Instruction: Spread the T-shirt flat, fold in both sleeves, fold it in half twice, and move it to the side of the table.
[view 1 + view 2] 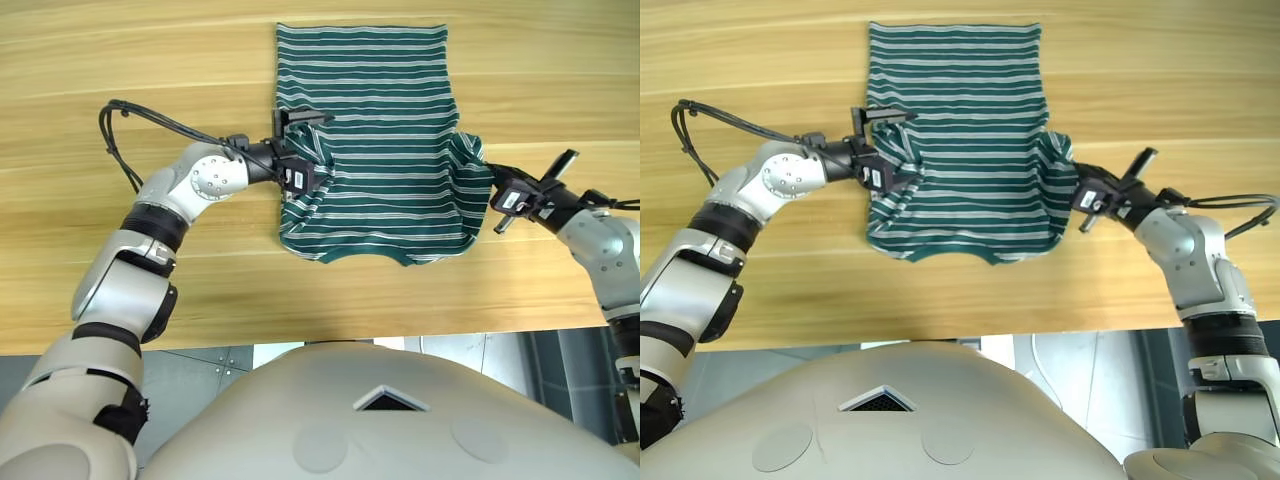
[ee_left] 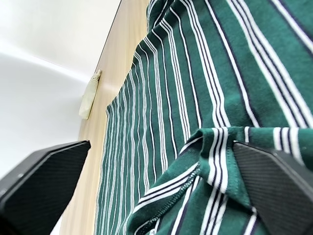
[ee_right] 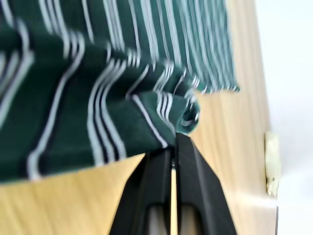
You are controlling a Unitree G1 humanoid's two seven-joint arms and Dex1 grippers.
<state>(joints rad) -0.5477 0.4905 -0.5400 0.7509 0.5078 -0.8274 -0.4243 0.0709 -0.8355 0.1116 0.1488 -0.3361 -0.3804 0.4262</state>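
The green striped T-shirt (image 1: 380,130) lies in the middle of the wooden counter (image 1: 120,60), its hem at the far side and its collar at the near side. The body is mostly flat, and both sleeves are bunched up. The left claw (image 1: 308,148) is at the left sleeve with its fingers (image 2: 44,178) wide apart, released; a fold of the sleeve touches one finger. The right claw (image 3: 174,139) is at the right sleeve, clenched on the edge of the cloth, which is lifted a little.
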